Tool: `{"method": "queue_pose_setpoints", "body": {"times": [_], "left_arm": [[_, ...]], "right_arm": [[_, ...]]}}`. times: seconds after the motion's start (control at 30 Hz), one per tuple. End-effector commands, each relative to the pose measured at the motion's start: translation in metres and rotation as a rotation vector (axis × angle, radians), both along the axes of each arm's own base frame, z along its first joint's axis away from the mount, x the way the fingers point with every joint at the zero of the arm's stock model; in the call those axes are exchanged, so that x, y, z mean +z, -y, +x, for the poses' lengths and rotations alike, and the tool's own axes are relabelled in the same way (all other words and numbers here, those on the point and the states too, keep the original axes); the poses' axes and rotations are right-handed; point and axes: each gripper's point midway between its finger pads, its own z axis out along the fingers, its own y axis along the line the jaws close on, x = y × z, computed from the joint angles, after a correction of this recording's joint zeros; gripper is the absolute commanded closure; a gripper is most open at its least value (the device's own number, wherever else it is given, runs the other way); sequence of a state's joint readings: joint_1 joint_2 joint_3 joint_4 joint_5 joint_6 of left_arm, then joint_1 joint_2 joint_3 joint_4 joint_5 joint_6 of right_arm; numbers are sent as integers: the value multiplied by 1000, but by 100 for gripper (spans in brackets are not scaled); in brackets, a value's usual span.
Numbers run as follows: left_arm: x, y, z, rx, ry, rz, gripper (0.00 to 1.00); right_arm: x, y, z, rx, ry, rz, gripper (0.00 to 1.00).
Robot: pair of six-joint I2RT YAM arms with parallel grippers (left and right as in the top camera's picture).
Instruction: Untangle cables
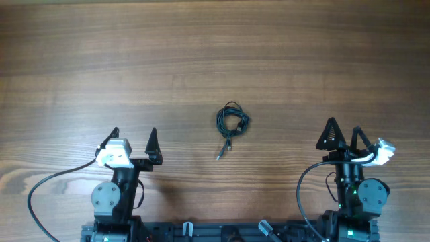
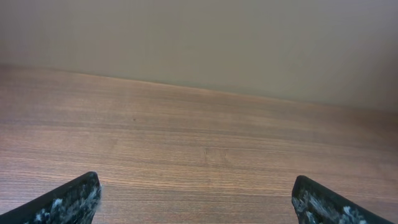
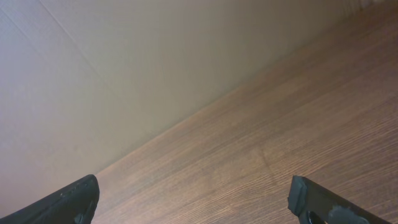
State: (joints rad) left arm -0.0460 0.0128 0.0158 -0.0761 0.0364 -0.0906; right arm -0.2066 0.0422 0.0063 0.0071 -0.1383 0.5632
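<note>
The cables (image 1: 232, 122) lie as one small black bundle of thin loops near the middle of the wooden table, with a plug end trailing toward the front. My left gripper (image 1: 133, 140) is open and empty at the front left, well apart from the bundle. My right gripper (image 1: 343, 133) is open and empty at the front right, also well apart. The left wrist view shows my open fingers (image 2: 196, 196) over bare wood and a pale wall. The right wrist view shows open fingers (image 3: 196, 196), wood and a wall. The cables are out of both wrist views.
The wooden table (image 1: 215, 60) stretches wide behind the bundle. A pale wall (image 2: 199, 43) stands beyond its far edge. Thick black arm wires (image 1: 40, 191) loop beside the arm bases at the front.
</note>
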Motion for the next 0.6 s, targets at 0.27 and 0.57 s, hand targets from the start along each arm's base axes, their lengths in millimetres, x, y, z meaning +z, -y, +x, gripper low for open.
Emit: {"method": "queue_pose_setpoints", "body": {"times": [0.27, 0.57], "left_arm": [[24, 13, -1, -76, 107, -3, 0], [51, 12, -4, -75, 120, -222, 0]], "right_arm": [[0, -2, 0, 12, 2, -10, 0], [0, -2, 0, 12, 2, -10, 0]]}}
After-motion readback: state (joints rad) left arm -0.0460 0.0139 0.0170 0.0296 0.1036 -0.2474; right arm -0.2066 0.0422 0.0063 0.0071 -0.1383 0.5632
